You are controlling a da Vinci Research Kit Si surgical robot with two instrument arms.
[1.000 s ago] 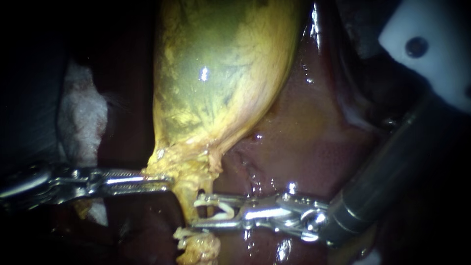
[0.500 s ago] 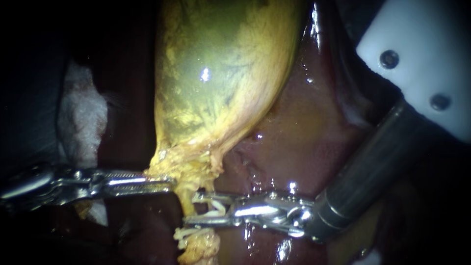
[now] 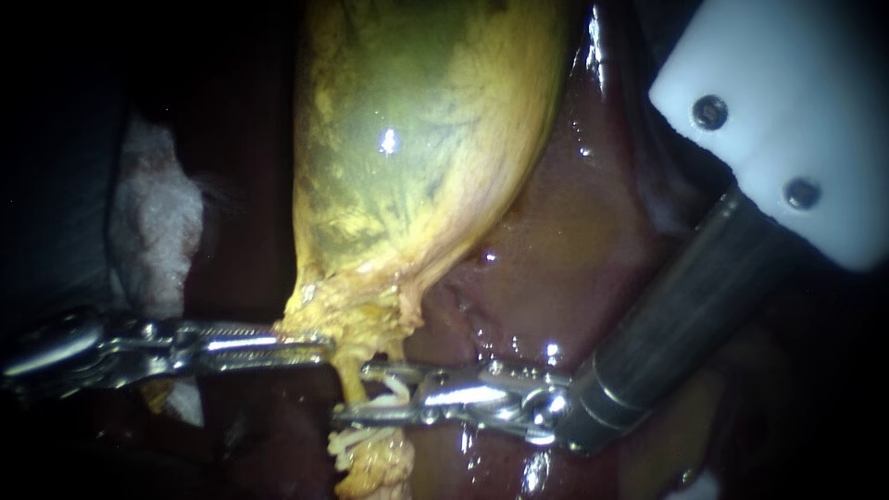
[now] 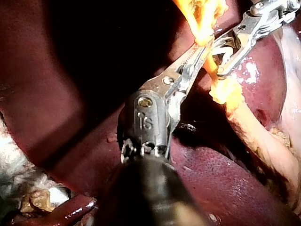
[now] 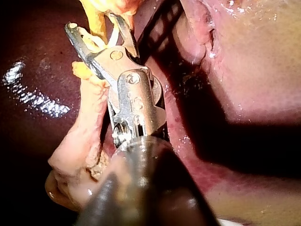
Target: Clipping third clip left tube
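Seeing left hand (image 3: 310, 347) clamped on gallbladder (image 3: 407, 139) neck, right hand (image 3: 350, 394) part-open gripping a white clip (image 3: 394, 383) straddling the tube (image 3: 349, 375).

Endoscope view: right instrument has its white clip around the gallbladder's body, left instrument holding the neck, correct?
No. In the endoscope view the right instrument has its white clip around the tube under the gallbladder, not its body; the left instrument holds the neck.

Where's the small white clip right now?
Endoscope view, lower centre: the small white clip is held between the jaws of the right instrument, at the thin yellow tube below the yellow-green gallbladder.
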